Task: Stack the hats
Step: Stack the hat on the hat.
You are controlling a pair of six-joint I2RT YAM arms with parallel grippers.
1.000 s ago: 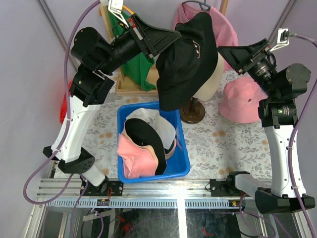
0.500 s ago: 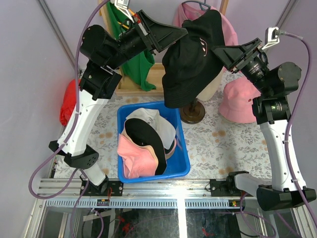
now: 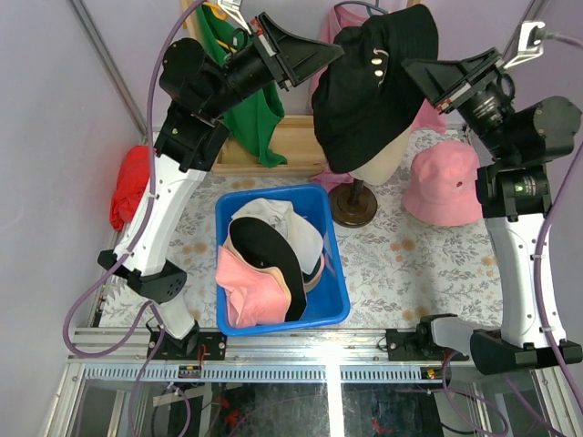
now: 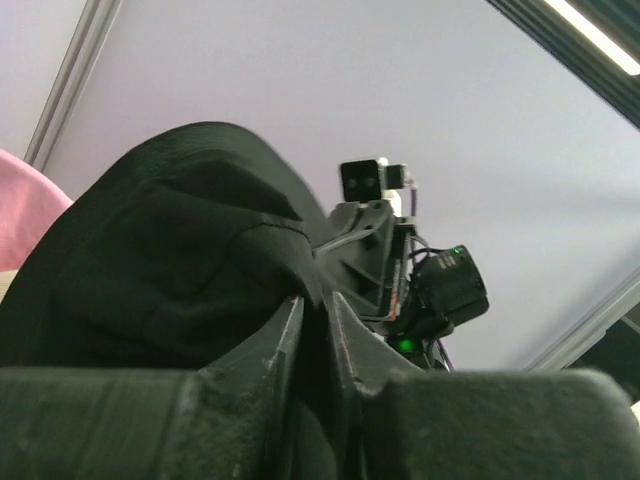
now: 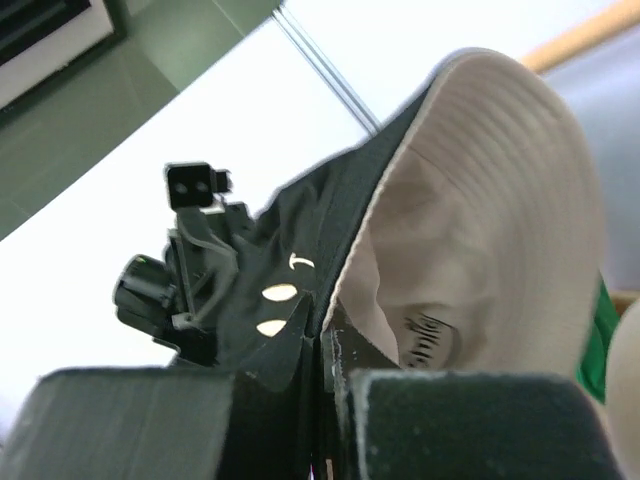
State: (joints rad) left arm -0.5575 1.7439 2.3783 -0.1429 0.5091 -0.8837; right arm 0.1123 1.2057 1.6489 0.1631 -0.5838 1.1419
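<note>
A black bucket hat [image 3: 373,91] with a tan lining [image 5: 480,230] hangs in the air above the mannequin head [image 3: 383,162], stretched between my two grippers. My right gripper [image 3: 412,66] is shut on its brim [image 5: 290,250] from the right. My left gripper [image 3: 335,55] is at the hat's left edge, its jaws slightly parted, with the black fabric [image 4: 170,260] still lying in the narrow gap. More hats lie in the blue bin [image 3: 339,305]: a white one [image 3: 290,223], a black one [image 3: 264,253] and a pink one [image 3: 248,293]. A pink bucket hat [image 3: 444,185] sits on the table at the right.
The mannequin head stands on a round wooden foot [image 3: 353,205] behind the bin. A green garment [image 3: 253,123] hangs over a wooden frame [image 3: 273,153] at the back left. A red cloth bundle [image 3: 129,187] lies at the left edge. Pink cloth [image 3: 428,114] hangs at the back.
The black hat has risen and shifted right, above the mannequin head. My right gripper has closed on its brim. My left jaws have eased apart a little.
</note>
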